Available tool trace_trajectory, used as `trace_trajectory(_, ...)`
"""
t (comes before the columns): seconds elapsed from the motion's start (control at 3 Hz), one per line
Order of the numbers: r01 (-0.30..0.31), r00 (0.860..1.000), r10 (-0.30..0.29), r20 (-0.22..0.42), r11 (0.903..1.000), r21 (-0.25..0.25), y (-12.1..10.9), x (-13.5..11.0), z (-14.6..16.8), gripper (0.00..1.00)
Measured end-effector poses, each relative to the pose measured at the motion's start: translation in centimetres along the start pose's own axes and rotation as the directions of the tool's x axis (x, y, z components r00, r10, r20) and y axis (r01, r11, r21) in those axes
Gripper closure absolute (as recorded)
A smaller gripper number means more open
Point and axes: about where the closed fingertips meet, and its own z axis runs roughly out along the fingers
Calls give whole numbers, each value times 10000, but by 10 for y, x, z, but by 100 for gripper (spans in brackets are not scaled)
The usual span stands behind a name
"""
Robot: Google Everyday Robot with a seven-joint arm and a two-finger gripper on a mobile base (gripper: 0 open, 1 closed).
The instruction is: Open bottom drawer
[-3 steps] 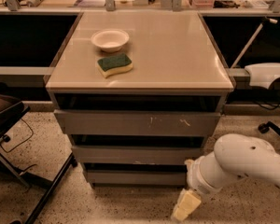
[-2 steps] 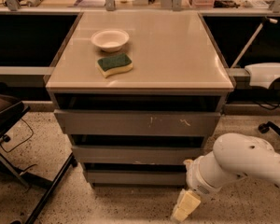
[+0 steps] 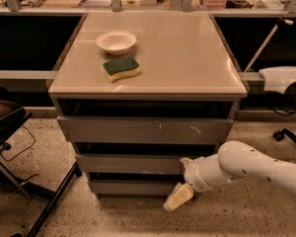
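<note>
Your white robot arm (image 3: 246,167) is reaching in from 4 o'clock, and its pale yellow-tipped gripper (image 3: 178,197) is hanging low, just above the speckled floor (image 3: 227,216). The narrow flat grey bottom drawer (image 3: 133,186) is sitting lowest in the grey three-drawer cabinet (image 3: 187,58), at 9 o'clock from the gripper, which is lying right by the drawer's lower right corner. That gripper is standing fully open, but whether it's touching the drawer, I cannot tell.
</note>
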Motion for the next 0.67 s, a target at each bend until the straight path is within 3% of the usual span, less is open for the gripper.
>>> trace_trajectory(0.33, -626, 9886, 563, 1396, 9972, 405, -52, -5, 48, 0)
trace_trajectory(0.67, -1096, 9822, 1090, 1529, 9940, -45, -48, 13, 78, 0)
